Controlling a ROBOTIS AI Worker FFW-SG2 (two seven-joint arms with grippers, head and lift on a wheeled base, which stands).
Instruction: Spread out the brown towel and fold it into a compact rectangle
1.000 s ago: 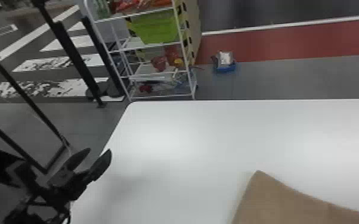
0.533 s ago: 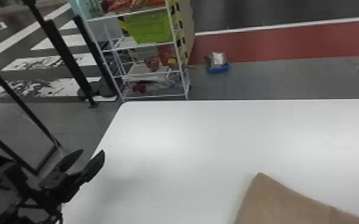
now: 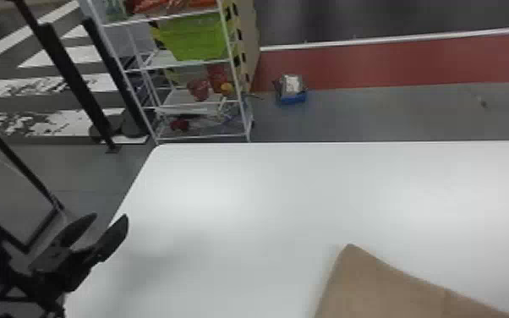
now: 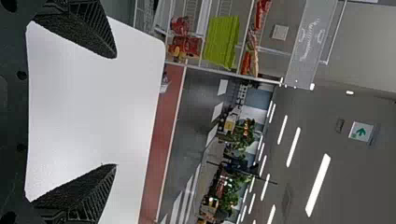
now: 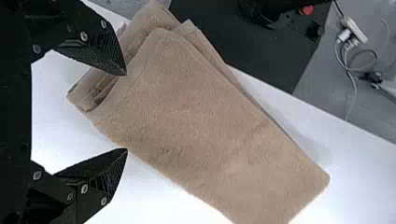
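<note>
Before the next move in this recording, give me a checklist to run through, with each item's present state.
1. Left gripper empty, fingers apart: ok.
2. Right gripper open beside or over the brown towel: ok.
3. Towel lying on the white table: ok.
4. Towel layers lined up: not ok; they stick out unevenly at one end.
5. Right fingers clear of the cloth: cannot tell.

The left end effector [image 3: 110, 216] and right end effector [image 5: 126, 112] (both black) gape, fingers well apart.
</note>
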